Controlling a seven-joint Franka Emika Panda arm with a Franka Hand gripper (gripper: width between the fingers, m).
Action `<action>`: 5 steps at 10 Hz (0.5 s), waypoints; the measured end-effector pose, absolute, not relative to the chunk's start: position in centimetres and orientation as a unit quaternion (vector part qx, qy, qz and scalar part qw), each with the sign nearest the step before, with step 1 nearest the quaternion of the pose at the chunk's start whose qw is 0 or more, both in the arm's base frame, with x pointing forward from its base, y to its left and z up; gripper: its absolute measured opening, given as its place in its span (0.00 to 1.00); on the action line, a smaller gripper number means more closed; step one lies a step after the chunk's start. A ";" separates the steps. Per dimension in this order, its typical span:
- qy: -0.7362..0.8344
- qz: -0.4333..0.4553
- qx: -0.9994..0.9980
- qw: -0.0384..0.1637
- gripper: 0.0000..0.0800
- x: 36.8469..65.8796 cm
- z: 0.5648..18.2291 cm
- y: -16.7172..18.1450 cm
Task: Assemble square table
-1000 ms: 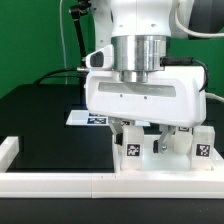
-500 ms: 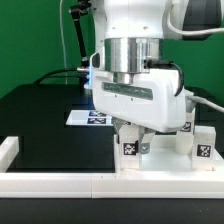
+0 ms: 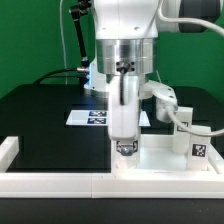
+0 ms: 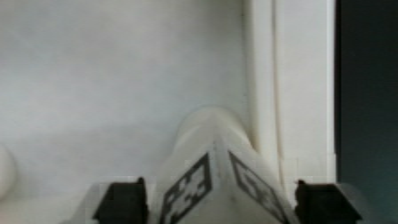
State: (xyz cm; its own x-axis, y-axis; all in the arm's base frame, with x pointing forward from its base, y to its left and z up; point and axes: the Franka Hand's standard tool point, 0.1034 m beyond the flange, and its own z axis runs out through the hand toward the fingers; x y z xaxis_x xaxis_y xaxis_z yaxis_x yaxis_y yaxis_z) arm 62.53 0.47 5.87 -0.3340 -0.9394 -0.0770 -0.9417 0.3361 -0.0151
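Leg-fitting looks like the step in hand: the gripper [image 3: 125, 150], low at centre frame, has its fingers [image 4: 125, 200] part-closed on a tagged leg [image 4: 210, 185] over the tabletop [image 3: 165, 160]. Next, I judge, comes screwing it further into its corner socket. Black table [image 3: 40, 115] fills the left, green wall behind; another leg [image 3: 197, 148] stands lower right.

You had a flat black table [image 3: 40, 120] carrying everything. On it lay the thin white marker board [image 3: 88, 117], far and towards the exterior view's left, the white plastic square tabletop [image 3: 165, 160] near right, and the long white border rail [image 3: 50, 183] along the near edge.
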 end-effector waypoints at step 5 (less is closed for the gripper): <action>0.911 0.048 -0.406 0.047 0.46 62.6 5.3 2.3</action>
